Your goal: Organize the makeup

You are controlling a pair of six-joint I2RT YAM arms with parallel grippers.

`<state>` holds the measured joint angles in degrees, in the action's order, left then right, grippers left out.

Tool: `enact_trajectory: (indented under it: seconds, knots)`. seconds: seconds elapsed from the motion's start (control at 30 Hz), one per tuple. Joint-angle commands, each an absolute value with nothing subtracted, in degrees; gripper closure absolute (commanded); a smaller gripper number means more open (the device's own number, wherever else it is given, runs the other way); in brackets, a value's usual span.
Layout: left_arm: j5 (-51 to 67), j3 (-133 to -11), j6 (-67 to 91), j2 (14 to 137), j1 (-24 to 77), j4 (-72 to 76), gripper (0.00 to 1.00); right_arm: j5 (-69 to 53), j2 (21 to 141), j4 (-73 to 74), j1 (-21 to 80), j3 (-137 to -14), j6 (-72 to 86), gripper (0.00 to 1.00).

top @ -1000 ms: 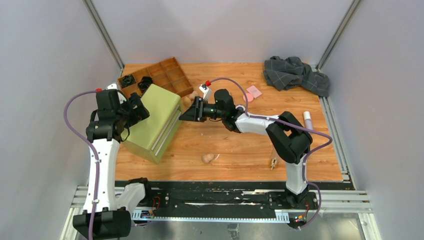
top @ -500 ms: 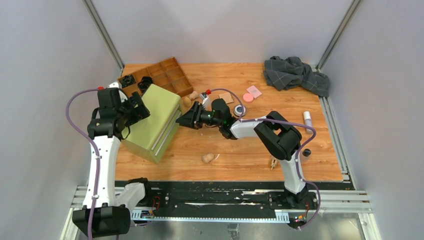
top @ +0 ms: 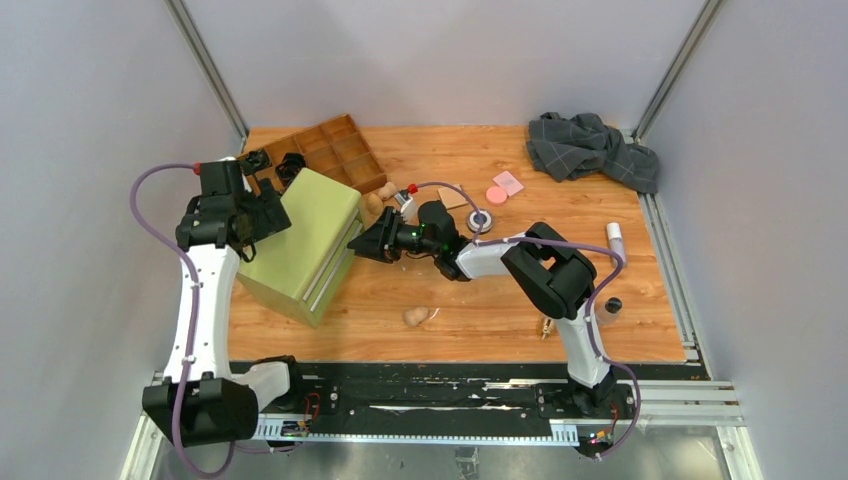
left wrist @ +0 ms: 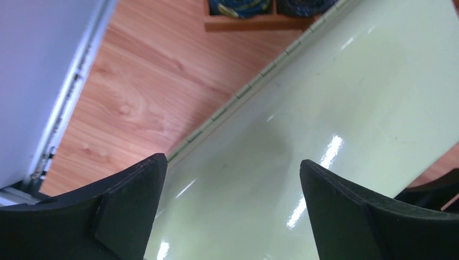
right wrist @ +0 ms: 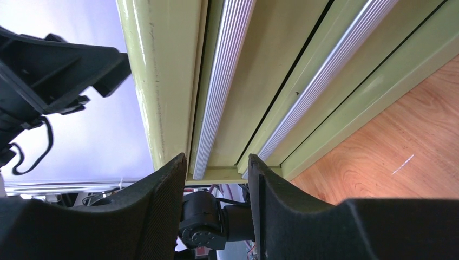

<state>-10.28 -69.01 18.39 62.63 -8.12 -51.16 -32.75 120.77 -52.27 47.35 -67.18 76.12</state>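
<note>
The makeup lies scattered on the wooden table: a tan square pad [top: 452,196], a pink disc [top: 497,194], a pink square pad [top: 509,182], a round black-silver compact [top: 479,219], a beige sponge [top: 415,316], a white-pink tube [top: 615,236] and a black-capped bottle [top: 612,305]. My right gripper [top: 360,243] is partly open at the drawer front of a green box [top: 305,240]. In the right wrist view its jaws [right wrist: 216,168] frame the end of a ribbed silver drawer handle [right wrist: 222,81]. My left gripper [top: 272,215] is open and empty over the box's top [left wrist: 325,108].
A brown wooden compartment tray [top: 335,150] holding dark items stands behind the box. Two beige pieces [top: 378,200] lie by the box's far corner. A grey checked cloth [top: 590,148] is bunched at the back right. A small clear item [top: 546,325] lies near the front edge.
My right gripper has moved slightly left at the box's drawer front, uncovering the tan pad and compact. My left arm has shifted slightly toward the back.
</note>
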Motion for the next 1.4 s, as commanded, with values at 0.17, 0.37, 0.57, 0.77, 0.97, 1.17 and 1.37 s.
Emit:
enact_trajectory:
  seconds: [0.17,0.37,0.57,0.77,0.97,1.17,1.37]
  knots:
    - [5.73,-64.62,20.88,63.69,-8.09,-51.07,0.02,-31.7,121.38,-55.07,48.13,-67.45,76.67,0.55]
    - [8.63,-62.3,25.47,60.64,-8.11,-50.23,0.02,-31.54,122.81,-57.08,48.08,-67.65,78.35,0.55]
    - [5.5,-62.54,25.73,57.63,-8.13,-51.09,0.02,-31.85,124.09,-58.09,48.08,-68.21,79.81,0.55]
    - [-2.2,-68.72,20.07,56.27,-6.09,-52.29,0.02,-31.78,123.99,-57.43,48.08,-68.45,79.33,0.55]
    - [-10.66,-71.35,17.88,59.01,1.54,-54.34,0.02,-31.3,124.09,-54.65,48.32,-69.55,78.76,0.56]
    - [-11.26,-70.78,18.35,59.76,3.95,-53.98,0.02,-31.46,124.35,-54.93,48.36,-70.21,78.49,0.56]
    - [-10.17,-70.0,17.87,59.57,4.04,-53.65,0.02,-31.91,125.07,-55.32,48.44,-71.22,78.92,0.56]
